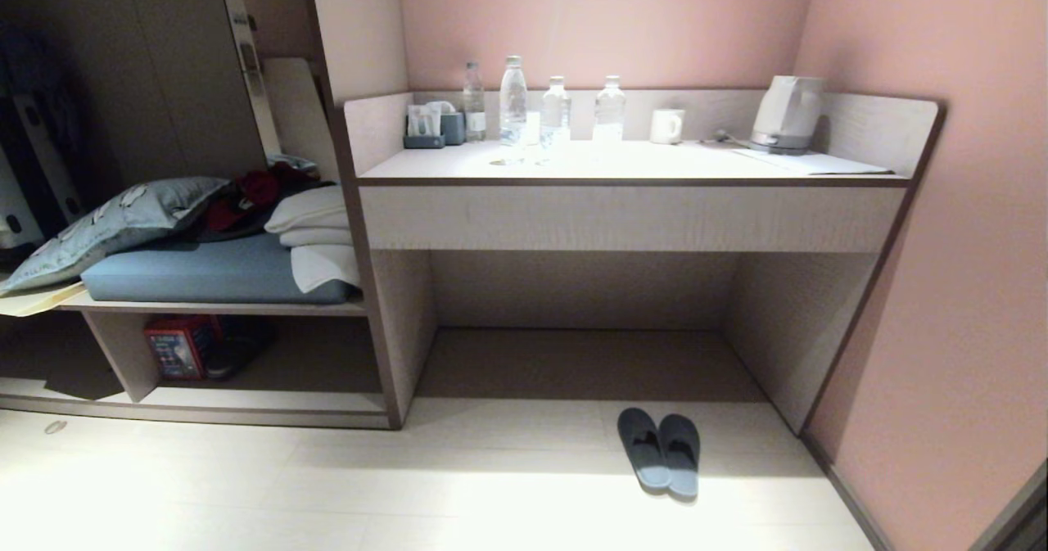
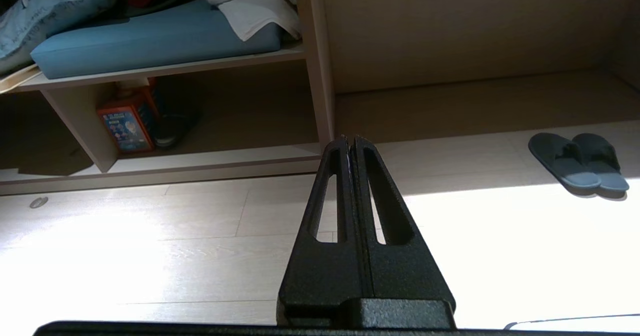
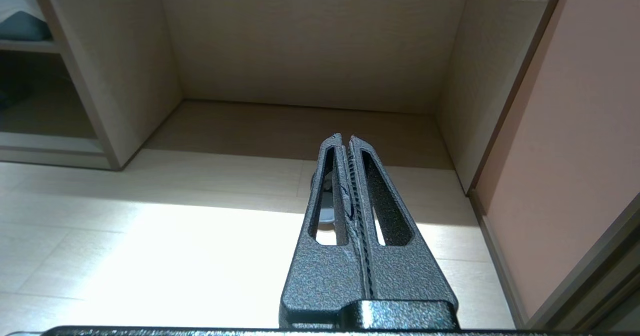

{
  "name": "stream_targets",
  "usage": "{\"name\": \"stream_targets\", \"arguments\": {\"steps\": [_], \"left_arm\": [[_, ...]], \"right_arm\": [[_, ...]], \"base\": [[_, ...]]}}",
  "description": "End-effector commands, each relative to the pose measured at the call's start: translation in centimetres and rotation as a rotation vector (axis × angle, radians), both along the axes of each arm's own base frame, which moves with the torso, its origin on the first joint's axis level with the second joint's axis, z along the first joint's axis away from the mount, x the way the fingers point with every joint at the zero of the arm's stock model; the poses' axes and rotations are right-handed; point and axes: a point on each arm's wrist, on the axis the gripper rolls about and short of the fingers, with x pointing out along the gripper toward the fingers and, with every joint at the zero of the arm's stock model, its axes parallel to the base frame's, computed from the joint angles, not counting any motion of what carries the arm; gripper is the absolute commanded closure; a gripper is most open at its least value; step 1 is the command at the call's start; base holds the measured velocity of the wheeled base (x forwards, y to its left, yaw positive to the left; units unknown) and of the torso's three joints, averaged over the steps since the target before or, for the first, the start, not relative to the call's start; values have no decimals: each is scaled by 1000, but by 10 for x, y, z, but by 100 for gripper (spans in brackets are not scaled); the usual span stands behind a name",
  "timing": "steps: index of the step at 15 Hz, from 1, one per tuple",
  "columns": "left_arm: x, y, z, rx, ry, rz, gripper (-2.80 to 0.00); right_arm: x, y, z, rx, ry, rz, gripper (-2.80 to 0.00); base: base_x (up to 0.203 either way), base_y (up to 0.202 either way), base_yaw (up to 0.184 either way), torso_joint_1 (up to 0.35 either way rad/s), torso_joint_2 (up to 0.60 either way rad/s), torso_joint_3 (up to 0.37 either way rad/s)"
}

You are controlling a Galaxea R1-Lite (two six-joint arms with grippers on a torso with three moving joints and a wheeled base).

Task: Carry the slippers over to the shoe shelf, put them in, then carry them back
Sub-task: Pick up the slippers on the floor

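Observation:
The slippers [image 1: 659,451], a dark slate-blue pair, lie side by side on the pale floor in front of the desk's knee-space, toes toward the desk. In the left wrist view the slippers [image 2: 580,167] lie far off to one side. The shoe shelf [image 1: 286,399] is the low open compartment at the left, with a pale base board [image 2: 225,156]. My left gripper [image 2: 350,139] is shut and empty, well above the floor, aimed at the upright between shelf and desk. My right gripper [image 3: 345,137] is shut and empty, and it hides most of the slippers. Neither arm shows in the head view.
A red box [image 1: 180,346] and a dark shoe [image 1: 241,346] sit in the shoe shelf by its divider [image 1: 123,354]. A blue cushion [image 1: 205,273] with pillows lies above. The desk [image 1: 630,166] carries bottles, a mug and a kettle. A pink wall [image 1: 941,330] closes the right.

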Motion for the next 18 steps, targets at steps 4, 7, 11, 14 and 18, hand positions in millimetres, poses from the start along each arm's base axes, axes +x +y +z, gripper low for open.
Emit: {"name": "stream_targets", "arguments": {"steps": [4,7,11,14,18], "left_arm": [[0,0,0,1,0,0,0],[0,0,0,1,2,0,0],[0,0,0,7,-1,2,0],[0,0,0,13,2,0,0],[0,0,0,4,-1,1,0]], "right_arm": [[0,0,0,0,0,0,0],[0,0,0,0,1,0,0],[0,0,0,0,0,0,0],[0,0,0,0,0,0,0],[0,0,0,0,0,0,0]], "base": [[0,0,0,0,0,0],[0,0,0,0,0,0],[0,0,0,0,0,0],[0,0,0,0,0,0],[0,0,0,0,0,0]]}}
